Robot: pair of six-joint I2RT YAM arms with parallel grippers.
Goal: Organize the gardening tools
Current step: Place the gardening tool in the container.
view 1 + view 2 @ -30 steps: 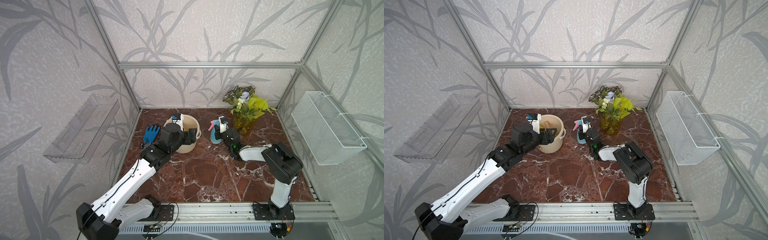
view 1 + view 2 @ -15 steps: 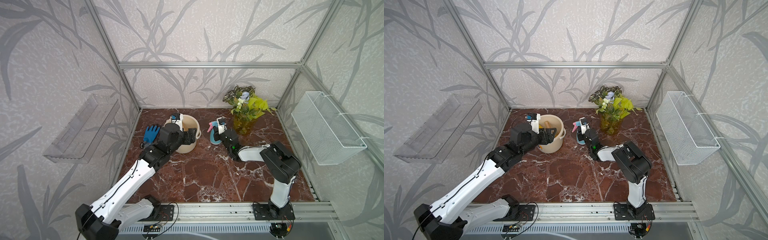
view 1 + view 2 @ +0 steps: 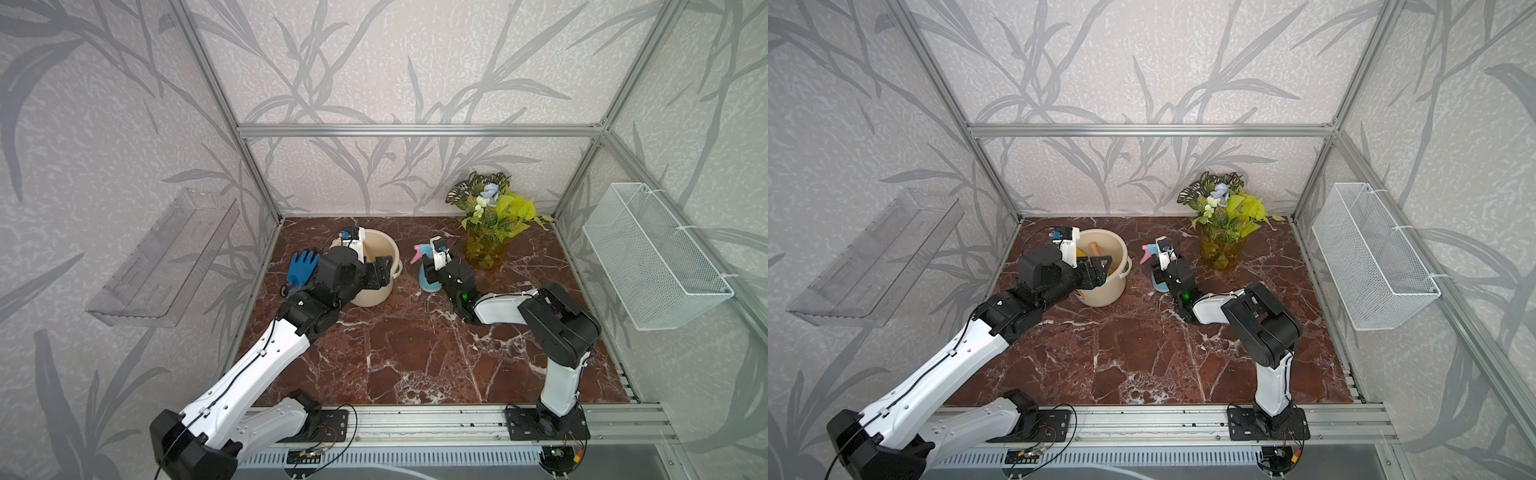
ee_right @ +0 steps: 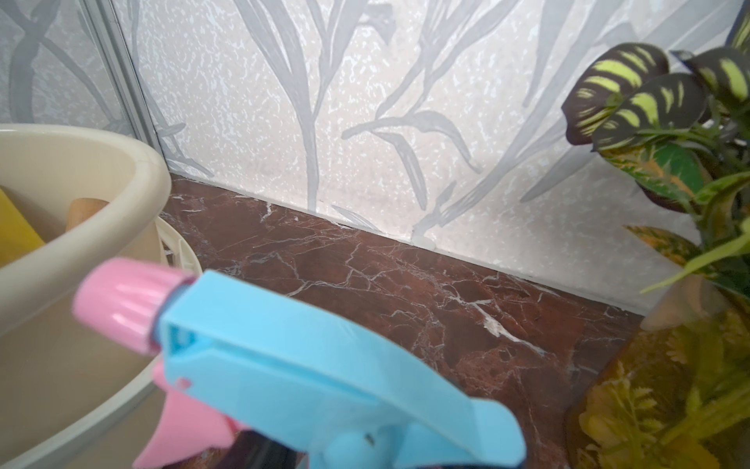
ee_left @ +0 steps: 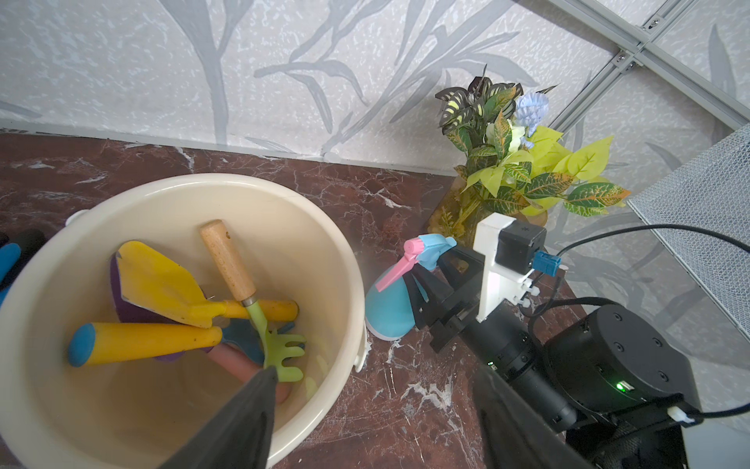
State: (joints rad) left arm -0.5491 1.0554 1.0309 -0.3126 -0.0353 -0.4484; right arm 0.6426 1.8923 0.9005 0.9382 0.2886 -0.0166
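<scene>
A cream bucket (image 5: 243,182) holds the gardening tools: a yellow scoop (image 5: 158,284), a purple trowel (image 5: 121,308), a blue fork (image 5: 243,337) and a green rake (image 5: 280,349) with a tan handle. My left gripper (image 5: 373,406) hangs open over the bucket's near rim (image 3: 386,249), one finger above the inside and one outside. The light-blue-and-pink spray bottle (image 3: 426,278) stands upright between the bucket and the vase. My right gripper (image 5: 438,280) straddles its neck under the trigger head (image 4: 304,365). Whether the jaws press on the neck is hidden.
A blue glove (image 3: 303,266) lies left of the bucket. A leafy plant in an amber vase (image 3: 490,224) stands just right of the spray bottle. A white wire basket (image 3: 648,257) hangs on the right wall and a clear shelf (image 3: 166,257) on the left wall.
The right arm has drifted very slightly left. The spray bottle has shifted slightly left with it, and the left gripper has not moved.
</scene>
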